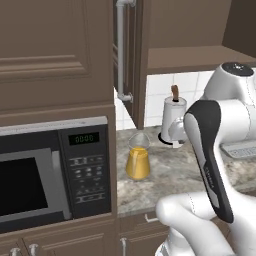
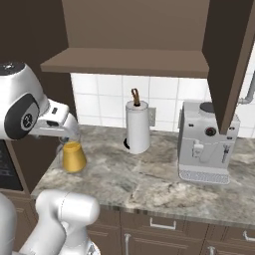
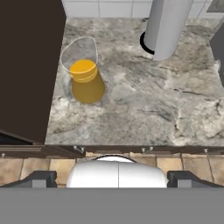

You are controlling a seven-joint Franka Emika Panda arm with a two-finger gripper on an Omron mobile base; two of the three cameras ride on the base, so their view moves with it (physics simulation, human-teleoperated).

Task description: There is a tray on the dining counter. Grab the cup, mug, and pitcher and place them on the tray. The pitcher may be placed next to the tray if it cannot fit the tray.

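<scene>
The pitcher [image 1: 138,162] [image 2: 73,156] [image 3: 86,83], clear glass with a narrow neck and an amber-yellow lower body, stands upright on the stone worktop [image 2: 149,174] close to the tall dark cabinet. My gripper [image 3: 112,178] hovers above and in front of it, over the worktop's front edge, looking down. Its fingertips [image 3: 40,177] stand far apart with nothing between them, so it is open. The tray, dining counter, cup and mug are out of view.
A white paper-towel roll [image 1: 173,117] [image 2: 137,127] [image 3: 168,26] stands behind and right of the pitcher. A coffee machine [image 2: 206,142] sits further right. A microwave [image 1: 50,172] is built into the cabinet on the left. An overhead shelf [image 2: 129,62] hangs above.
</scene>
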